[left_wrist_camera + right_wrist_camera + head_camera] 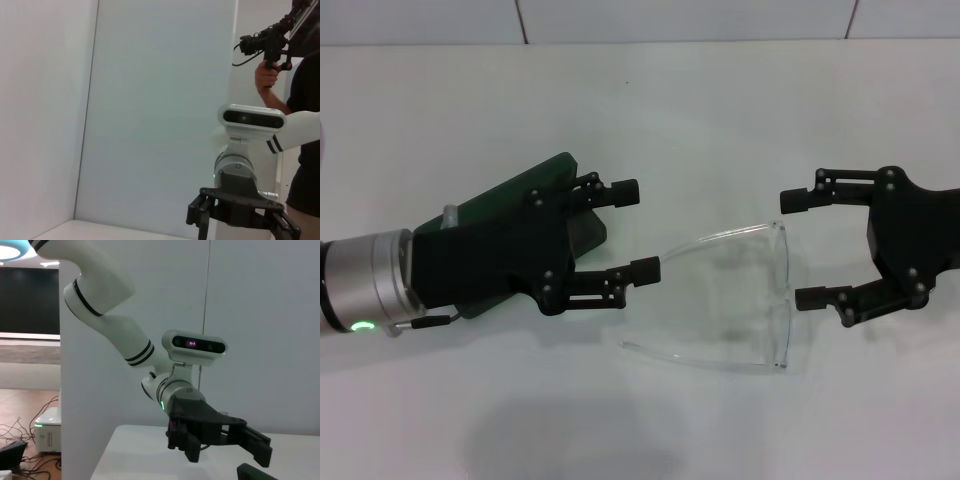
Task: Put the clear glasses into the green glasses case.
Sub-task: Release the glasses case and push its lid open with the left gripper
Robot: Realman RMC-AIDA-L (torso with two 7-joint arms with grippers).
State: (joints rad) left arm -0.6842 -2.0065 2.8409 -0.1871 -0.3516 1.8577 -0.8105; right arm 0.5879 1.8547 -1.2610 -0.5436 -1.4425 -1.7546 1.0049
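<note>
Both grippers, left point(632, 230) over the closed-looking green glasses case point(510, 235) and right point(798, 248), hover jaws wide, empty; clear glasses point(750, 300) lie on the surface point(720, 110) between them, so pickup is next, likely after opening the case.

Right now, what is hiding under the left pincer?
Under the open left pincer and its arm lies the green glasses case. Only its far edge and corner show; the rest is covered, so I cannot tell if it is open.
</note>
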